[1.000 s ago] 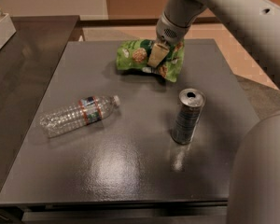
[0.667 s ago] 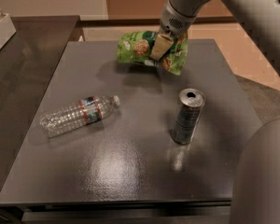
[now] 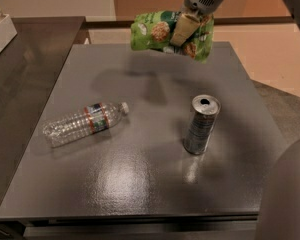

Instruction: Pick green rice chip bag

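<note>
The green rice chip bag [image 3: 155, 31] is a crinkly bright-green pouch with pictures of tan rice cakes. It hangs in the air above the far part of the dark table [image 3: 140, 184], clear of the surface, with its shadow on the tabletop below. My gripper [image 3: 182, 28] comes down from the top right and is shut on the bag near its middle. One tan finger [image 3: 180, 29] lies across the front of the bag.
A silver can [image 3: 201, 125] stands upright right of centre. A clear plastic water bottle [image 3: 85, 123] lies on its side at the left. A darker counter [image 3: 25, 74] adjoins the left side, with a white box [image 3: 0, 31] at its far end. The robot's body [image 3: 285, 199] fills the bottom right corner.
The gripper has risen with the bag in it. The bag has left the tabletop and now hangs above it. The can and bottle have not moved.
</note>
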